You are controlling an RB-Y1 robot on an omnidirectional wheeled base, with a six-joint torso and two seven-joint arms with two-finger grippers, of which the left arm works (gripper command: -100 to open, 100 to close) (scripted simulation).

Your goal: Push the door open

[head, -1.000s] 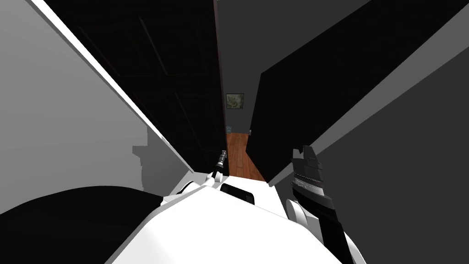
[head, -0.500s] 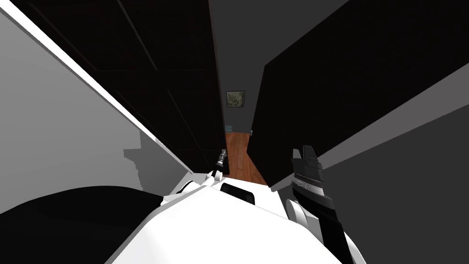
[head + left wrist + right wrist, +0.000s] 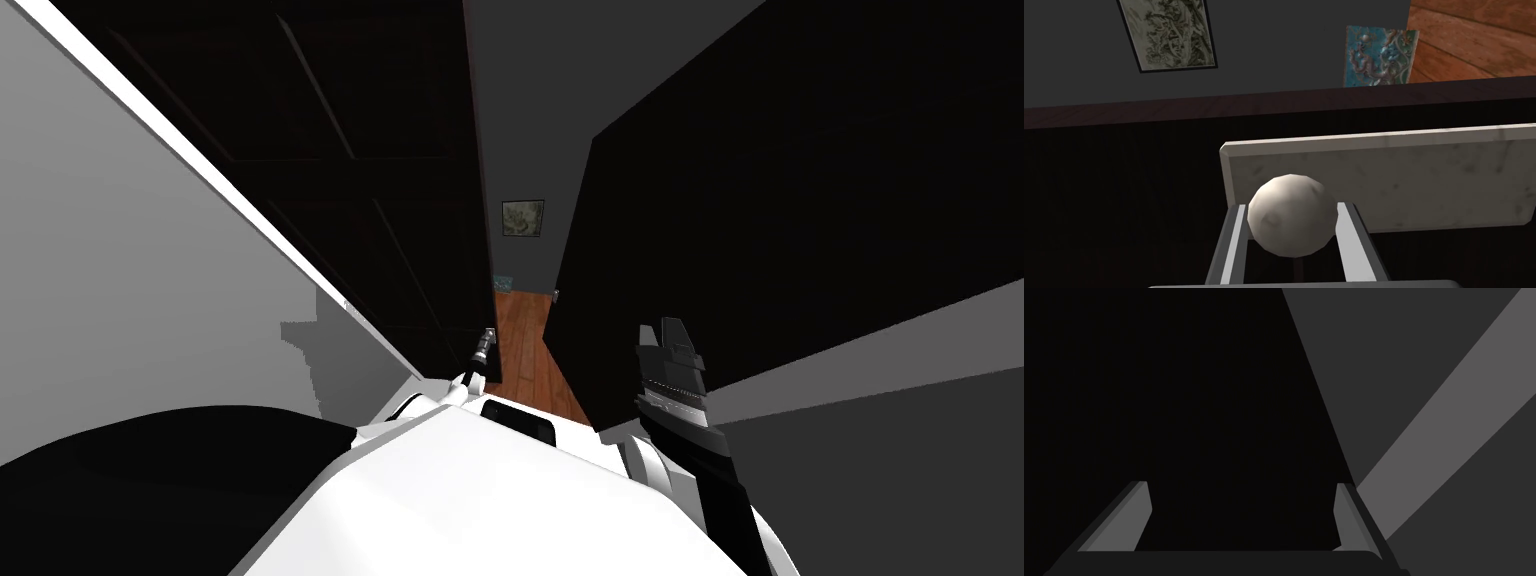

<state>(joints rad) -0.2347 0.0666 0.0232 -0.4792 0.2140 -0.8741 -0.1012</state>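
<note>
So the dark door is on the robot's left, ajar, with a strip of wooden floor showing past its edge. Its pale round knob is pinched between the left gripper's fingers, in front of a pale backplate. The right gripper hangs spread wide, holding nothing. My worry: round knob, thin blades, so an off-angle shove could pop it loose.

A: Straight ahead, a framed picture hangs on the dark grey far wall.
B: And lower down, a blue patterned panel sits on that same wall, right by the reddish wooden floor.
A: Out on the left there's a lighter grey wall, edged by a white strip.
</note>
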